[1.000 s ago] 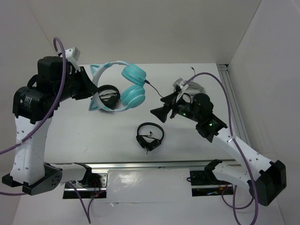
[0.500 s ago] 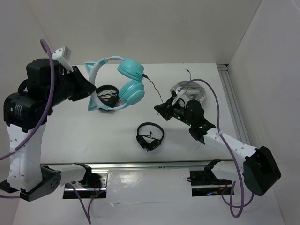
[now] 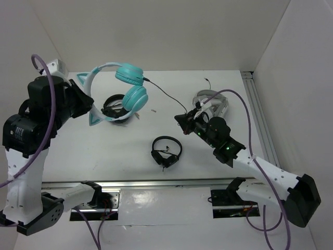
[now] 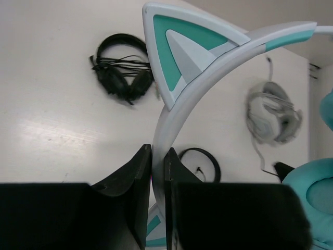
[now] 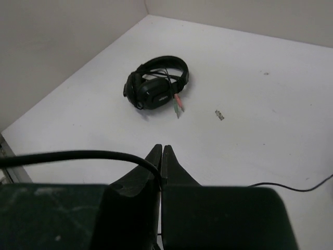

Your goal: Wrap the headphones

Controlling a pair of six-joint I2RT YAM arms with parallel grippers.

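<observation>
The teal headphones hang above the table's back left, their pale cat-eared headband pinched between the fingers of my left gripper, which is shut on it. In the top view that left gripper sits at the band's middle, between the two cat ears. The thin black cable runs from the upper earcup down to my right gripper. In the right wrist view the cable curves in from the left and goes between the closed jaws of the right gripper.
Black headphones lie on the table under the teal pair. A smaller black pair lies mid-table. White-grey headphones sit behind my right gripper. A small loose piece lies on the table. Walls close in left, back and right.
My right gripper has gone from wide open to shut on the cable and shifted slightly left. The left arm has carried the teal headphones slightly to the left.
</observation>
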